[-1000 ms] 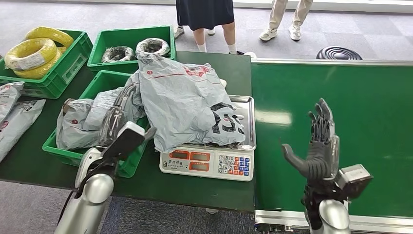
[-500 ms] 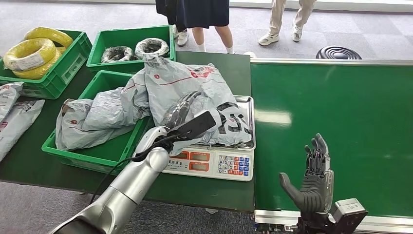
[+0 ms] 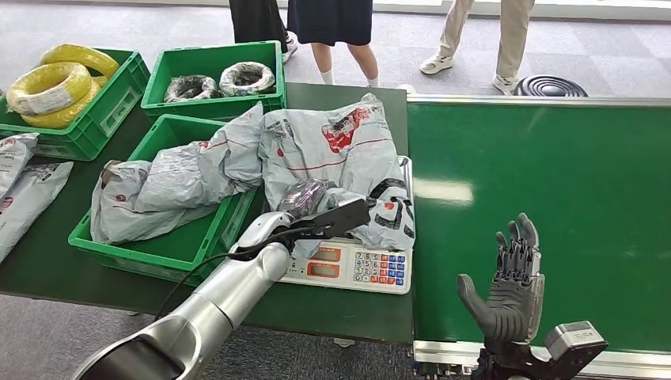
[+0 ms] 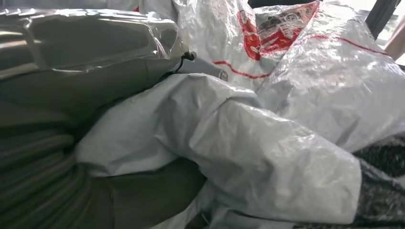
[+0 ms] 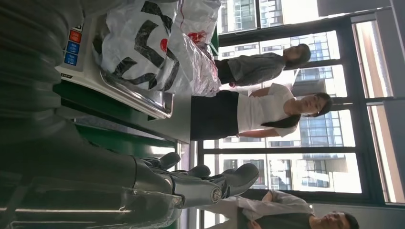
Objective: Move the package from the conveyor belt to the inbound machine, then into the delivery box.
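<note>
A crumpled grey package [image 3: 340, 154] with red and black print lies on the steel pan of the scale [image 3: 348, 267]. My left hand [image 3: 305, 198] reaches in at its near edge and grips a fold. In the left wrist view the package [image 4: 267, 157] is bunched against my left hand [image 4: 43, 157], with film caught between thumb and fingers. My right hand [image 3: 510, 277] stands upright and open over the near edge of the green conveyor belt [image 3: 554, 174], holding nothing. The right wrist view shows my right hand [image 5: 205, 183], the scale [image 5: 76, 43] and the package [image 5: 143, 43].
A green crate [image 3: 170, 247] left of the scale holds other grey packages [image 3: 158, 186]. Two more green crates at the back hold yellow coils [image 3: 51, 83] and bagged rolls [image 3: 247, 77]. More bags [image 3: 28, 194] lie at the table's left edge. People [image 3: 332, 32] stand behind the table.
My left arm swung from the crate over to the package on the scale and took hold of it. The package bunched up toward the right. My right hand dropped back toward the belt's near edge.
</note>
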